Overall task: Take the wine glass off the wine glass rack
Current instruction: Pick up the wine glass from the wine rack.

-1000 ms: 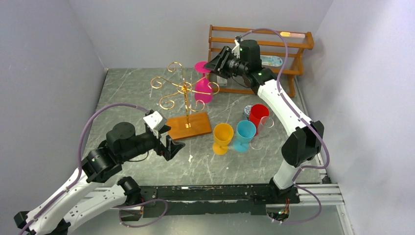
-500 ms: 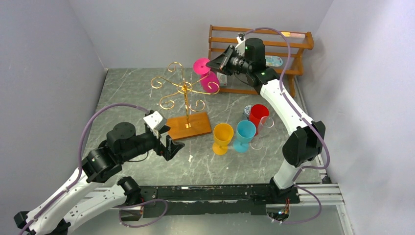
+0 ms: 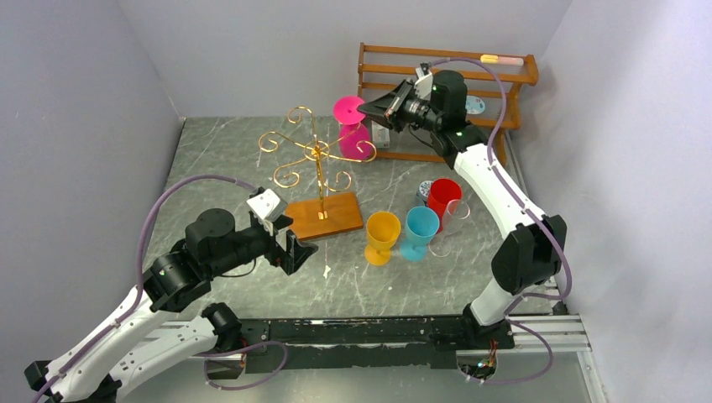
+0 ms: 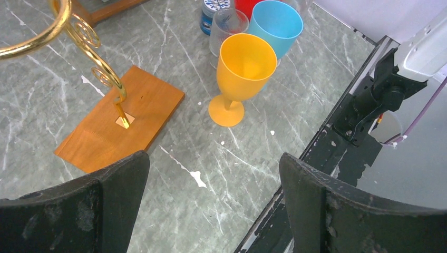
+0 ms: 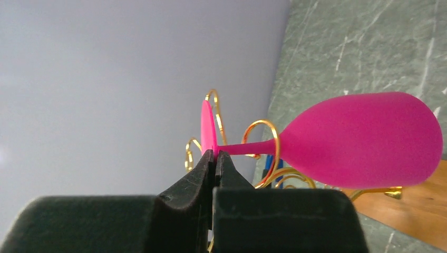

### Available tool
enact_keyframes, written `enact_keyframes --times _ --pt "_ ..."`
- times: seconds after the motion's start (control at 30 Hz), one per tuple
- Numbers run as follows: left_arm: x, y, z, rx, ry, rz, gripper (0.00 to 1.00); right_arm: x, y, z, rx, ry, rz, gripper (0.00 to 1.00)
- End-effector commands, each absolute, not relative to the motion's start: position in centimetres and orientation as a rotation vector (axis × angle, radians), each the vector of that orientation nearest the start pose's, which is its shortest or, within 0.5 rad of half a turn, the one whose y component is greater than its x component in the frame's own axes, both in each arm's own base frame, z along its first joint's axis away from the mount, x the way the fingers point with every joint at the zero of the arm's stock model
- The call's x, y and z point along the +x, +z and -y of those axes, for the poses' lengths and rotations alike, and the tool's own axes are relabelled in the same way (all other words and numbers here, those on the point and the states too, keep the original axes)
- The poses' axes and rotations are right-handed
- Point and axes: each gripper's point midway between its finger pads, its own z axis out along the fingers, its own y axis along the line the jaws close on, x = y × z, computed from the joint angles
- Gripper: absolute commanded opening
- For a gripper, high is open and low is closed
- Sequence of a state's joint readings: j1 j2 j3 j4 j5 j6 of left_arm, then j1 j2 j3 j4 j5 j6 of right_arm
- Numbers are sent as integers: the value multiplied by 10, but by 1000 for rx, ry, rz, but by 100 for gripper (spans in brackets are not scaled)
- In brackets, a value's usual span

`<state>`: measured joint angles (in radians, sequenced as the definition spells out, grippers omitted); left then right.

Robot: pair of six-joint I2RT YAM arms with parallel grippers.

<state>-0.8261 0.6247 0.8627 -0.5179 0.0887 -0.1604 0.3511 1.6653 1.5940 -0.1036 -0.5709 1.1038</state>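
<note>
Orange cup point(image 3: 382, 237), blue cup point(image 3: 418, 232) beside rack point(image 3: 332, 217) — shelf point(image 3: 512, 76) behind

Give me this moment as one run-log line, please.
right claw: shut on pink glass foot | stem: through rack curl, not yet off | left claw: open, holding nothing

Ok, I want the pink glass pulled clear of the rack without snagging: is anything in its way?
Yes. The right gripper is shut on the foot of the pink wine glass, but a gold curl of the wine glass rack seems to ring its stem between foot and bowl; the stem must slip out first.
</note>
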Motion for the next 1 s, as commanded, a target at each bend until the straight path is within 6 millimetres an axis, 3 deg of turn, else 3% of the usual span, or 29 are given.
enact_keyframes --times 0.0,0.23,0.97 --pt "159 282 201 649 -759 -1797 97 400 407 -281 250 1610 -1862 0" --pt "157 287 200 647 -768 -1790 97 398 405 -269 335 1559 -1853 0" --pt "160 290 200 632 -766 -1784 97 383 375 -285 216 1615 -1980 0"
